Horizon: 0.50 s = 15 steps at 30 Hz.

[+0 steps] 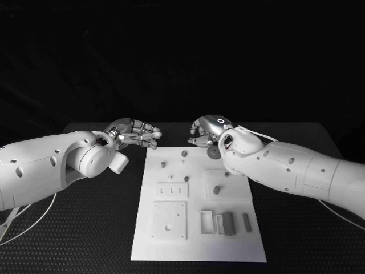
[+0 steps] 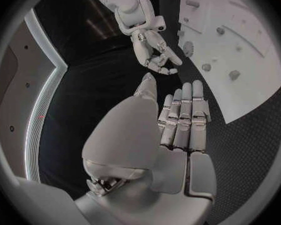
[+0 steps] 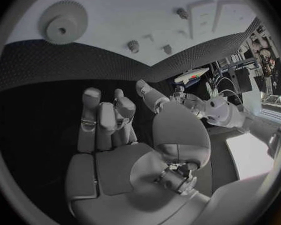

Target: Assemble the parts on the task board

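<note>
The white task board [image 1: 195, 240] lies in the middle of the table. Small pegs [image 1: 183, 153] stand in its far half, and a gear [image 1: 213, 153] lies at its far right corner. The gear [image 3: 63, 22] and the board [image 3: 134, 10] also appear in the right wrist view. My left hand [image 1: 136, 133] hovers just off the board's far left corner, fingers loosely bent, holding nothing. In the left wrist view its fingers [image 2: 181, 117] lie side by side over the bare table. My right hand [image 1: 208, 130] hangs beyond the gear with an empty palm [image 3: 115, 150].
Flat square plates [image 1: 169, 220] and upright rectangular blocks [image 1: 228, 224] occupy the board's near half. The board [image 2: 240, 45], the gear [image 2: 188, 48] and my right hand [image 2: 154, 52] show in the left wrist view. Black matting surrounds the board.
</note>
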### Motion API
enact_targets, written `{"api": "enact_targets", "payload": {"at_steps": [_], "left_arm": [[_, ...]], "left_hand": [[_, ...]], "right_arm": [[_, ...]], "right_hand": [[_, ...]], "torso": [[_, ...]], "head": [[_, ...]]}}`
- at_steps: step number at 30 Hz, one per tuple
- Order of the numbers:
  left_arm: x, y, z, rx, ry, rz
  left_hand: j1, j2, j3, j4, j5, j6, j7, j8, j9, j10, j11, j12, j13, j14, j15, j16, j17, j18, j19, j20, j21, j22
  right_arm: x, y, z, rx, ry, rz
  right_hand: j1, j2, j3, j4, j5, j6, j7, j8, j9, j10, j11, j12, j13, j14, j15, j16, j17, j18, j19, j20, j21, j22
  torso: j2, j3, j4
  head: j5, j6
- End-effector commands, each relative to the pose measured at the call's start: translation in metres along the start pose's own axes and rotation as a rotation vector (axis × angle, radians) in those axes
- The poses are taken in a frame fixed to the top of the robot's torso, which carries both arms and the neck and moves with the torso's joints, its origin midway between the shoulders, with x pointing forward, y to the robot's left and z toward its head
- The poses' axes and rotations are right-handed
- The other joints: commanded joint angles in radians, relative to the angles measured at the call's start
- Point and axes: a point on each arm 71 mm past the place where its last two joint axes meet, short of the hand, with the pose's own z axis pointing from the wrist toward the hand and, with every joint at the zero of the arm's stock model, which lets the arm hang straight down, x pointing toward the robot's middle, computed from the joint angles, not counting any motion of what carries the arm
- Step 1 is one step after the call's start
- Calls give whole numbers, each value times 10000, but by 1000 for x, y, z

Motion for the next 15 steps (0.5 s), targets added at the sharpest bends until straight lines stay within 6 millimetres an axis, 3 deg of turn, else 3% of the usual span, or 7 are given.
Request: {"api": "enact_targets", "payload": {"at_steps": [1,4,7,12,15], "left_arm": [[0,-2,2,185,18,-34],[-1,-1,3,166,32,-28],[-4,1,4,169,7,-31],[-6,2,4,227,-29,-30],[-7,2,4,245,-87,-22]], "left_hand": [[30,21,-53,-8,-1,-11,304,-8,5,56,24,-57,-14,18,27,-52,19,138,1,11,-69,-15],[52,-2,-71,-5,-1,-58,417,-36,-6,34,42,-80,-22,19,27,-69,30,137,4,13,-78,-16],[42,6,-77,2,-1,-49,423,-30,-3,40,43,-79,-21,17,31,-77,32,133,1,17,-83,-17],[13,24,-121,-1,-2,52,304,34,25,56,39,-87,-21,9,39,-110,49,128,-8,23,-105,-21],[14,18,-141,-2,-2,67,273,43,29,58,38,-91,-22,-10,46,-131,51,124,-22,27,-119,-24]], "right_arm": [[-10,-9,-4,-125,241,209],[-23,-24,-6,-116,579,-97],[-28,-42,-10,50,1184,-314],[-25,-58,-15,346,1990,-289],[-24,-63,-14,446,2185,-341]], "right_hand": [[99,-89,13,-148,-4,-62,13,-44,-8,-72,91,-61,15,-147,36,-36,-100,137,-59,-47,-71,146],[374,-186,72,-411,0,-108,35,-69,-9,-123,109,-63,28,-241,54,-61,-171,137,-103,-42,-84,155],[827,-435,150,-791,-5,-317,113,-186,-52,-227,188,-79,43,-483,127,-130,-372,136,-188,10,-122,156],[941,-598,118,-794,-5,-704,229,-405,-153,-335,299,-70,70,-621,232,-139,-422,137,-241,99,-150,154],[926,-635,98,-746,-5,-795,261,-453,-179,-357,331,-36,92,-585,268,-95,-330,137,-229,127,-143,157]], "torso": [[-51,60,-103],[-86,88,-137],[-126,116,-182],[-156,142,-243],[-165,185,-279]], "head": [[137,42],[175,71],[153,83],[164,96],[159,114]]}}
